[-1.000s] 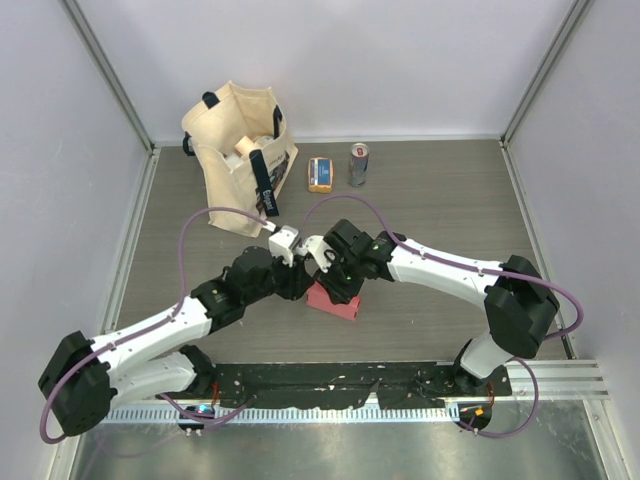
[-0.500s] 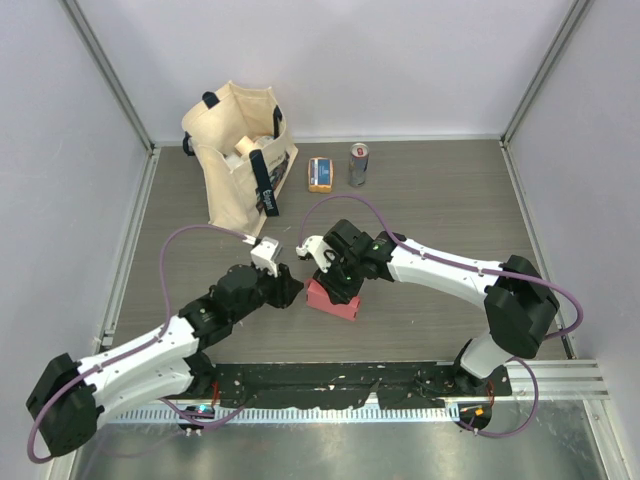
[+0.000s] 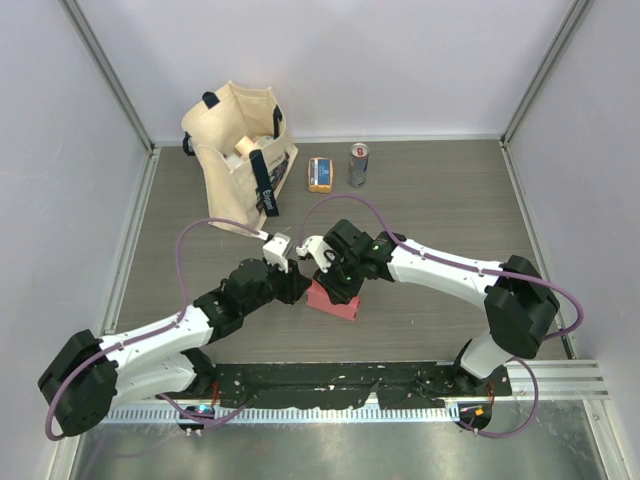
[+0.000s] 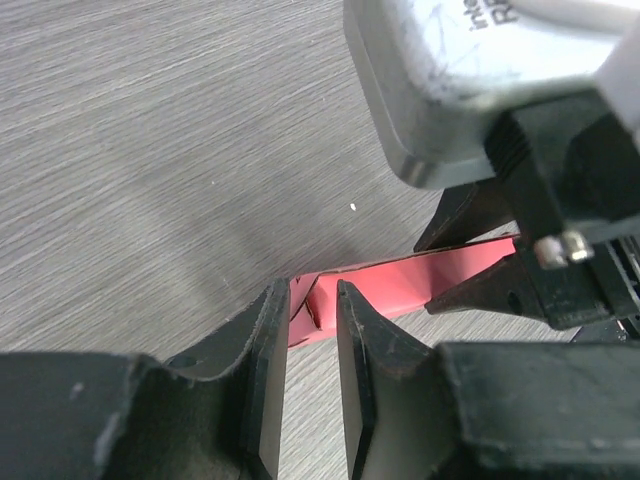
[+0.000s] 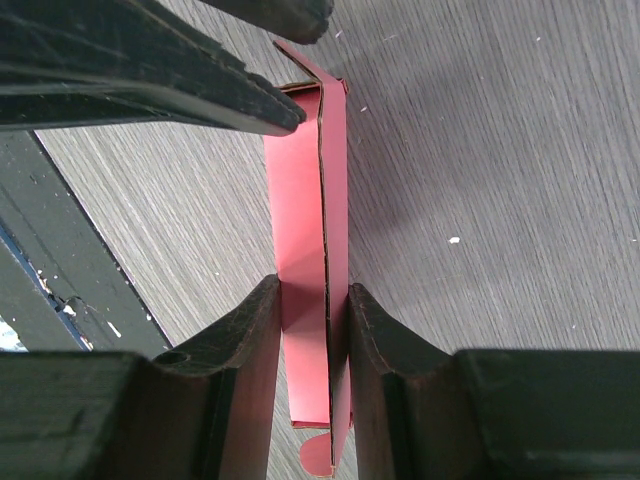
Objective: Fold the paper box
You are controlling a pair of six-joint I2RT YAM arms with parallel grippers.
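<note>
The pinkish-red paper box [image 3: 335,302] lies on the table in front of the arms. My right gripper [image 3: 338,283] is shut on it. In the right wrist view [image 5: 312,300] the two fingers press the box [image 5: 305,190] from both sides, and it stands narrow between them. My left gripper [image 3: 297,287] is at the box's left end. In the left wrist view [image 4: 312,295] its jaws stand a narrow gap apart, and the box's end flap [image 4: 400,285] is right at the fingertips, not clamped.
A beige tote bag [image 3: 238,155] stands at the back left. A small orange-and-blue packet [image 3: 320,174] and a can [image 3: 358,164] stand next to it by the back wall. Walls close the table on three sides.
The left gripper drew back from the box to the left half a second ago and has now come back to the box's left end. The right gripper has kept its hold.
</note>
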